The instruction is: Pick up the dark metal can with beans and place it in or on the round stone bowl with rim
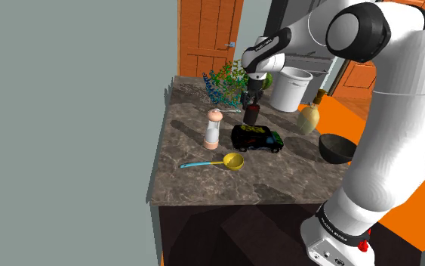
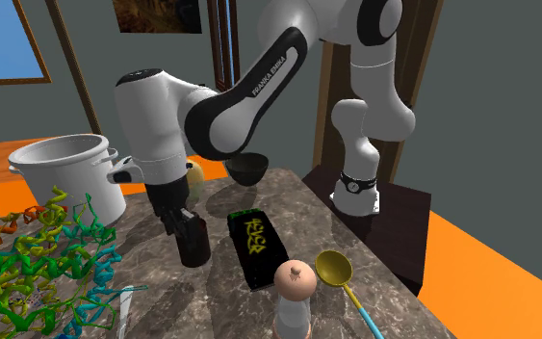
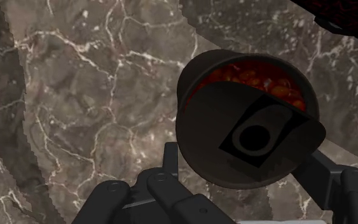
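The dark metal can (image 3: 247, 137) has its lid bent up over red beans (image 3: 254, 75). My gripper (image 3: 244, 158) comes down over it, with one finger (image 3: 170, 167) against its wall and the other (image 3: 325, 175) showing past the lid. The jaws clasp the can (image 2: 193, 241) from above, and its base sits at or just over the marble counter (image 2: 163, 308). In the shoulder view the gripper (image 1: 250, 100) and can (image 1: 251, 115) are behind a black toy car. The dark round bowl (image 1: 337, 147) stands near the counter's right edge, and across the counter as the bowl (image 2: 249, 169) in the second exterior view.
A black toy car lies right beside the can. A pink-topped shaker (image 1: 213, 128) and a yellow ladle (image 1: 232, 161) sit nearer the front. A white pot (image 1: 289, 88), a tan bottle (image 1: 309, 118) and a colourful wire tangle (image 2: 28, 265) crowd the back.
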Available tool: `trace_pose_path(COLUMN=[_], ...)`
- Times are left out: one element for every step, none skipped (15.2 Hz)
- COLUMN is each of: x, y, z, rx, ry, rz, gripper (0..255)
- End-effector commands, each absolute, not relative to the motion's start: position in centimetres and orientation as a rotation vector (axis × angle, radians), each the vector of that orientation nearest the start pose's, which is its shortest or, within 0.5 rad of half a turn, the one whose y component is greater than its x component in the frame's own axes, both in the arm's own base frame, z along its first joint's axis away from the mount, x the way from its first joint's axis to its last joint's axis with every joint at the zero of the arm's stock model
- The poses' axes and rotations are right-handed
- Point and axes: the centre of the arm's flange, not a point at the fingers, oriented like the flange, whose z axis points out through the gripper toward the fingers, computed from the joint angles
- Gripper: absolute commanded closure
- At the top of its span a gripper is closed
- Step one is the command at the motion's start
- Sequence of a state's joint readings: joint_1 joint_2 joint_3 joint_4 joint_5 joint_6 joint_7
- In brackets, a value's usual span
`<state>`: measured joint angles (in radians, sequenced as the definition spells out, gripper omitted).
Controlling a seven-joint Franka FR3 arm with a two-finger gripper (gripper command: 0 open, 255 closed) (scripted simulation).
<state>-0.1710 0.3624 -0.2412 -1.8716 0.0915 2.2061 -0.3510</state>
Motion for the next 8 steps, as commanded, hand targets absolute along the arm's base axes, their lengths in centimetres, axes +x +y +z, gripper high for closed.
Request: trace_pose_path(x=[57.9,57.9,57.9,57.9,57.9,57.9,57.9,57.9], y=[-24.0,-24.0,-24.0,-24.0,-24.0,-24.0,-24.0,-24.0], z=[33.5,34.0,34.5,35.0,35.6,36.1,36.6,37.1], rx=[-3.142,-3.142,-3.142,-3.142,-3.142,-3.142,-3.142,-3.142], ry=[0.160,0.160,0.160,0.160,0.160,0.160,0.160,0.160], rz=[0.030,0.030,0.030,0.030,0.030,0.030,0.030,0.030], gripper=[255,255,255,255,255,255,255,255])
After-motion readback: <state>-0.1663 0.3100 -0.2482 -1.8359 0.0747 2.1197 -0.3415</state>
